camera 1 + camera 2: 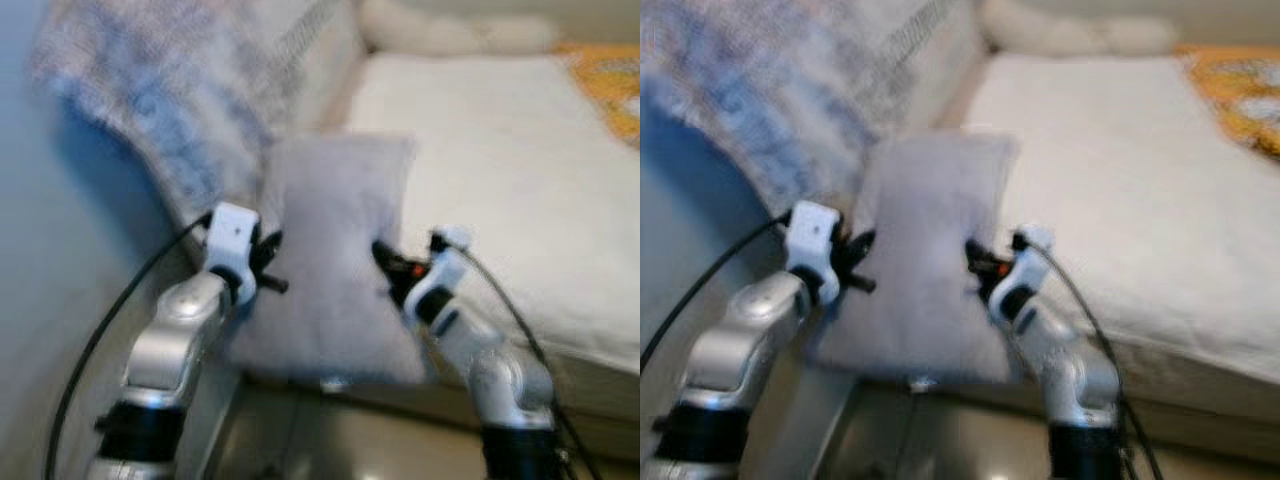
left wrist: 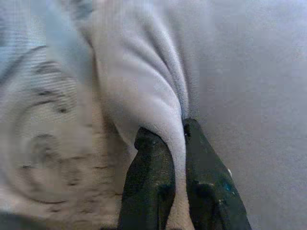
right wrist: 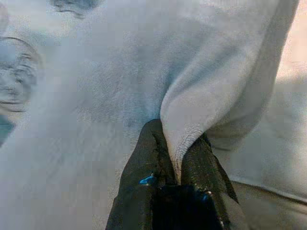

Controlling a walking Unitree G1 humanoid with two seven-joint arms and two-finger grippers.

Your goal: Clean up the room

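Pillow run, both grippers pinching it by the sides

I've got the left gripper [image 2: 173,130] and right gripper [image 3: 178,140] each clamped on a fold of the grey pillow [image 1: 335,260], held up at the bed [image 1: 510,190] edge. Looks soft, light, floppy, so edge pinches should hold.

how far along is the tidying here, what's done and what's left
Done: the grey fleece cushion is picked up, pinched at its sides by the left claw and the right claw, both shut on its fabric. In hand: it hangs between them at the edge of the white bed. Left: setting it down. A patterned blanket lies draped nearby.
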